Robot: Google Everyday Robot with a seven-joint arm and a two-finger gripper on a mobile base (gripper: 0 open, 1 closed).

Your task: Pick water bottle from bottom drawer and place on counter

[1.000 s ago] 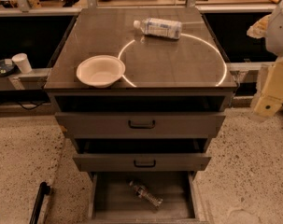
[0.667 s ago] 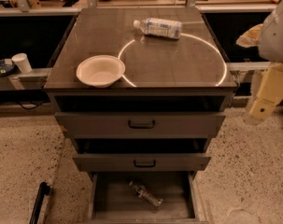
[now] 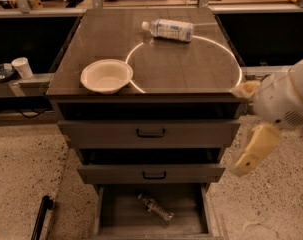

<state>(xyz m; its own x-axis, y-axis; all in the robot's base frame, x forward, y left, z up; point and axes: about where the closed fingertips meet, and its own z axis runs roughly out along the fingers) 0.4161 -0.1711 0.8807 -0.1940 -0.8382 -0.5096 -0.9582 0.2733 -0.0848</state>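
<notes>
The water bottle (image 3: 155,209) is lying on its side in the cabinet's (image 3: 66,134) bottom drawer (image 3: 122,219), which is standing pulled open at the cabinet's foot. The bottle is resting slantwise near the middle of the grey tray, its cap end pointing toward the cabinet's back left. A dark band is showing round its middle, and I am reading no words on it.

I am holding my gripper (image 3: 252,153) off the cabinet's right side, level with the two upper drawers and well above the bottle, touching nothing. It is spread wide open.

Those two drawers, the top drawer (image 3: 150,133) and the middle drawer (image 3: 152,174), are each showing a black handle and are standing slightly out from the cabinet's front.

On the cabinet, the counter (image 3: 181,66) is carrying a thin white circle. A white bowl (image 3: 106,75) is sitting at the cabinet's front left, overlapping the circle's line. A second bottle (image 3: 168,30) with a white-blue label is lying at the cabinet's back, cap pointing left; its print is not legible.

A white cup (image 3: 22,67) is standing on a ledge left of the cabinet.
</notes>
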